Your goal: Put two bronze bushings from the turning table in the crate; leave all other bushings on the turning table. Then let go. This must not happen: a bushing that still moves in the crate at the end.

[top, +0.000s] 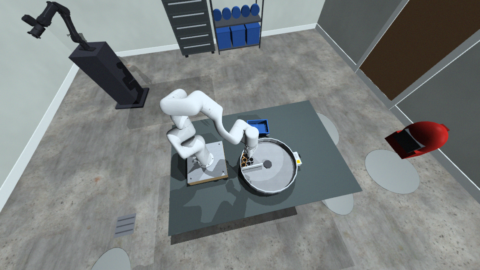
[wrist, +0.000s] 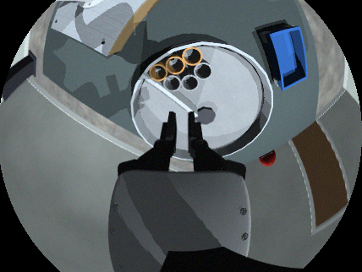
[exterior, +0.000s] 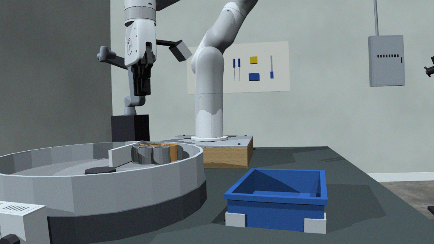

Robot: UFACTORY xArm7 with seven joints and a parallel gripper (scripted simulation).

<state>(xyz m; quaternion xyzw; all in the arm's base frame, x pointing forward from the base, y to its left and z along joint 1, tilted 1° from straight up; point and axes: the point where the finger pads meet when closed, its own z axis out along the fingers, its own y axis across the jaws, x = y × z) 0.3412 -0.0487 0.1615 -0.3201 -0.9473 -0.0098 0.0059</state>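
Three bronze bushings (wrist: 174, 64) (exterior: 171, 151) (top: 243, 160) stand upright in a row against the rim of the grey turning table (top: 268, 190) (exterior: 106, 188) (wrist: 236, 101). Three grey bushings (wrist: 190, 82) (exterior: 145, 154) stand just inside them, next to a white divider bar (wrist: 169, 98) (exterior: 121, 154) (top: 251, 166). My gripper (exterior: 141, 92) (wrist: 182, 120) (top: 248, 155) hangs high over the cluster, pointing down. Its fingers show only a narrow gap, with nothing between them. The blue crate (top: 257, 121) (exterior: 273, 212) (wrist: 300, 57) stands empty on the dark table beside the turning table.
A dark hub (top: 267, 164) (exterior: 99, 170) (wrist: 207, 115) sits at the turning table's centre. A white control box (top: 297, 160) (exterior: 18, 212) is fixed to its outer wall. My arm's base plate (top: 206, 164) (exterior: 224, 148) stands behind the turning table.
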